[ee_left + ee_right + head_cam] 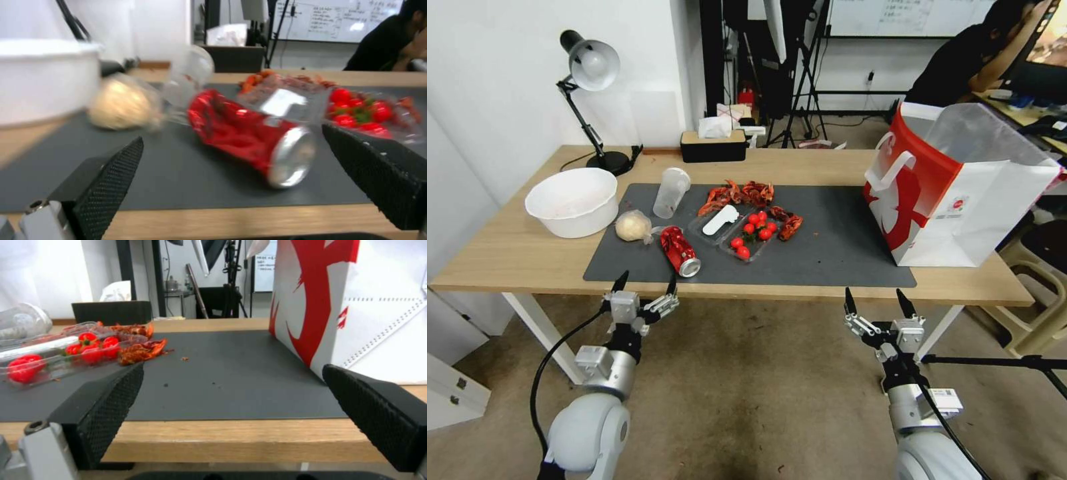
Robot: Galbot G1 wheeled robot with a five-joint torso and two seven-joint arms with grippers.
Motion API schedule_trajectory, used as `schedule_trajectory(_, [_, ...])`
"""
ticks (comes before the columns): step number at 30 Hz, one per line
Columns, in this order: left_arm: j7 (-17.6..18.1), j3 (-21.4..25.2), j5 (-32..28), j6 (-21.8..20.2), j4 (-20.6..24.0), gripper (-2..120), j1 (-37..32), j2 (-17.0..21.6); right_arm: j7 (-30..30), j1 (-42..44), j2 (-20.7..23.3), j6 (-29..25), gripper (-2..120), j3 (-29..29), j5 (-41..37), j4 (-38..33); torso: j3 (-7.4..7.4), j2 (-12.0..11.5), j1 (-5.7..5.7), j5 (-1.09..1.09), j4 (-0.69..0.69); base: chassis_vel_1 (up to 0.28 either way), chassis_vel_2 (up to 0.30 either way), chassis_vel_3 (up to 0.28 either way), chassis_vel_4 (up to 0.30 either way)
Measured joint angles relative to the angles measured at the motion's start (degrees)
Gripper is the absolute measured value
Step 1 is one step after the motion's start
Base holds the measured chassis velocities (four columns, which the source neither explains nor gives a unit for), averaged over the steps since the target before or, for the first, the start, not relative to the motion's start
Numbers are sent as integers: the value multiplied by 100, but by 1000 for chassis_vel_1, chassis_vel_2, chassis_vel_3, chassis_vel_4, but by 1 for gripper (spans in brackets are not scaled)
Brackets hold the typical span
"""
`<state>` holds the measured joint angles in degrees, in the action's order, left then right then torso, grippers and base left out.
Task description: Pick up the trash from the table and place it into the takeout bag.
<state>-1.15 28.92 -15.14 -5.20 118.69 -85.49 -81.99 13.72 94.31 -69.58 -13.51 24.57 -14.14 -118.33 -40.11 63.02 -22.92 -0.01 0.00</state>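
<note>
Both arms are held short of the table's near edge, nothing taken up yet. The left gripper (644,285) stands with its jaws spread wide and empty; the right gripper (875,301) likewise, wide apart and holding nothing.

The relation that matters: the crushed red can (680,251) lies on its side on the dark grey mat (834,250), directly beyond the left gripper and slightly to its right, near the mat's front edge. Its long axis runs diagonally, silver end pointing toward the near right, crumpled end toward the far left. In the left wrist view the can (249,140) sits between the two finger pads (106,180), well ahead of them. The left arm is plainly the nearer; in my judgement the jaws would need turning to close across the can's short width.

Other trash on the mat: a plastic-wrapped pale ball (633,226) just left of the can, a clear plastic cup (670,192) farther back, a clear tray with cherry tomatoes (752,234), crayfish shells (740,194) behind it.

The takeout bag (954,187) stands upright and open-mouthed at the mat's right end, beyond the right gripper.

The table (494,253) is light wood, also bearing a white bowl (572,201), desk lamp (590,87) and tissue box (714,143). The floor below is bare.
</note>
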Motion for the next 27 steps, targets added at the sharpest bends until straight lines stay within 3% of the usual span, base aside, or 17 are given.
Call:
schedule_trajectory(6, [492,-560,-546,-535,165,100,198,-23,9,38,-40,1,100,80,14,-17,0,0,0,2,0,0,0,0,0])
schedule_trajectory(11, [811,-805,-579,-677,119,100,362,-82,19,46,-42,-1,100,113,14,-36,0,0,0,1,0,0,0,0,0])
schedule_trajectory(27, [1299,-973,-538,-1003,-315,100,1026,-161,24,33,-104,7,100,78,45,-58,0,0,0,1,0,0,0,0,0])
